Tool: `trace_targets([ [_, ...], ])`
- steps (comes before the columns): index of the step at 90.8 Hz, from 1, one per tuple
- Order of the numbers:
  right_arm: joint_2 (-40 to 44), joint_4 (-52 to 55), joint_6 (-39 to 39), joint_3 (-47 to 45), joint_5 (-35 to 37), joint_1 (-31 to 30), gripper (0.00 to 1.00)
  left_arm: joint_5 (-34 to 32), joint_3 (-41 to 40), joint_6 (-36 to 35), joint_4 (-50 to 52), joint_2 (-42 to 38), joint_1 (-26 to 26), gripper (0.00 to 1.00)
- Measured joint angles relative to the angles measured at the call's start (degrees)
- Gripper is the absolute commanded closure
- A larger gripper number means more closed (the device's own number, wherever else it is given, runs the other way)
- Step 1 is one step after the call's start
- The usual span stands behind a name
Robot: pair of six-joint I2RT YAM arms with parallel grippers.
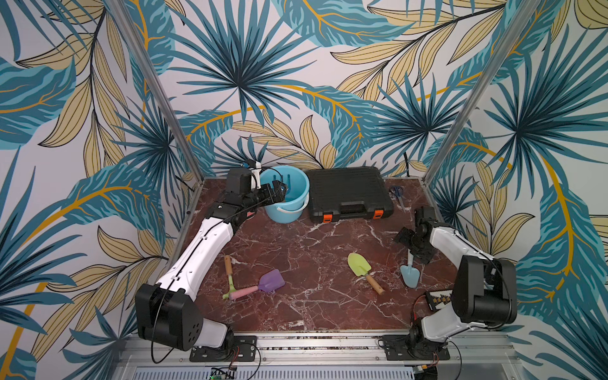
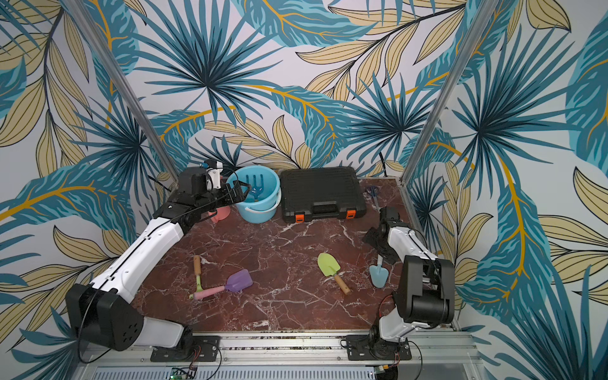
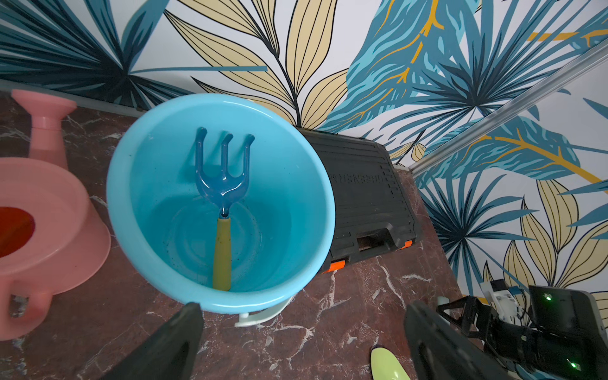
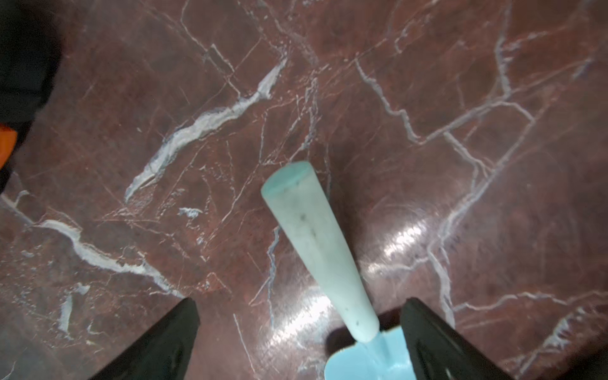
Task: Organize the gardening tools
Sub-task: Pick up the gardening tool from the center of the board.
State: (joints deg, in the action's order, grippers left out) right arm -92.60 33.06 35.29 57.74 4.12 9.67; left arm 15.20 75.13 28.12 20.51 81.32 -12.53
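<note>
A blue fork-rake [image 3: 222, 171] stands inside the blue bucket [image 1: 304, 186] at the back. My left gripper [image 1: 279, 192] hovers open and empty over the bucket's near rim. The pink watering can [image 3: 42, 230] sits beside the bucket. On the marble lie the green hoe [image 1: 229, 274], the purple scoop [image 1: 271, 281] across its head, and the lime trowel [image 1: 360, 267]. My right gripper [image 4: 299, 329] hangs open over the pale blue trowel [image 1: 409, 274]; the trowel's handle [image 4: 316, 250] lies between the fingers, untouched.
A shut black case [image 1: 348, 192] with orange latches stands to the right of the bucket. Blue-handled scissors [image 1: 397, 190] lie at the back right. A small connector board [image 1: 437, 297] with wires sits at the front right corner. Metal posts rise at both back corners.
</note>
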Motion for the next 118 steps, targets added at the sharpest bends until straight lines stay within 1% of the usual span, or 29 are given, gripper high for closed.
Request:
trace_targets([
  [17, -7.45, -3.87, -1.84, 4.83, -5.60, 0.02, 0.00, -0.55, -0.31, -0.63, 0.61, -1.05, 0.00, 0.00],
  [26, -9.97, -6.47, -2.01, 5.62, -8.96, -0.33, 0.01, -1.05, -0.66, -0.83, 0.94, -1.75, 0.00, 0.00],
  [36, -10.01, -8.22, -1.66, 5.73, -12.33, -2.29, 0.00, -1.36, -0.90, -0.90, 1.20, -2.23, 0.02, 0.00],
  [45, -9.38, -9.97, -0.70, 4.57, -13.94, -5.95, 0.00, -1.49, -0.92, -0.87, 1.18, -2.27, 0.02, 0.00],
  [64, -3.41, -10.93, 3.15, -2.67, -14.73, -13.88, 0.01, -1.44, -1.31, -0.81, 1.09, -2.25, 0.04, 0.00],
  [67, -2.05, -10.93, 3.91, -4.07, -14.69, -14.53, 0.01, -1.40, -1.38, -0.81, 0.98, -2.25, 0.04, 0.00],
  [76, 1.77, -9.75, 5.81, -7.63, -14.10, -15.12, 0.05, -1.16, -1.38, -0.79, 0.70, -2.05, 0.04, 0.00],
  [90, 8.90, -2.89, 7.54, -8.35, -7.96, -15.89, 0.09, -0.83, -1.38, -0.48, -0.26, -0.98, 0.07, 0.00],
  [105, 16.17, 1.84, 12.00, -9.03, -1.92, -16.09, 0.22, -0.76, -1.38, 0.52, -0.81, 0.52, 0.07, 0.00],
  [118, 16.81, 2.32, 17.53, -13.14, -0.59, -16.09, 0.29, -1.20, -1.38, 1.05, -0.96, 0.92, 0.07, 0.00],
])
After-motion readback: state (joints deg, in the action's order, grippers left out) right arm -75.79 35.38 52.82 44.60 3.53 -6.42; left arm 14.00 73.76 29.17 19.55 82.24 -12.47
